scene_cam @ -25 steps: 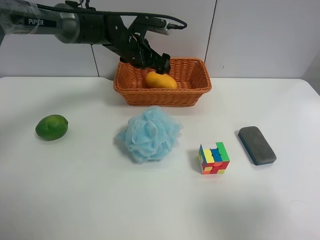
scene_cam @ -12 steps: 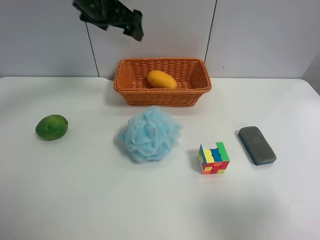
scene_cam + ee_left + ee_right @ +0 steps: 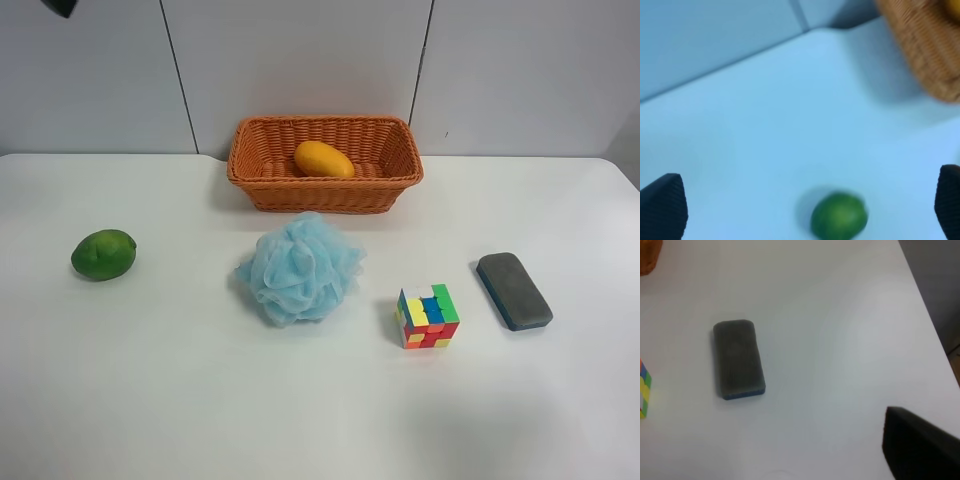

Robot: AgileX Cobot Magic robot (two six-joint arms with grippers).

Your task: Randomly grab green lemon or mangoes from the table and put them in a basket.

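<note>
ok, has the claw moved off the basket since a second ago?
Yes. The claw went up and to the view's left, away from the basket; only a dark sliver remains in the top corner.

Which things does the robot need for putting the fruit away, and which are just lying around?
For the job: green lemon, mango, basket.
Just lying about: blue bath puff, colourful cube, dark grey block.
</note>
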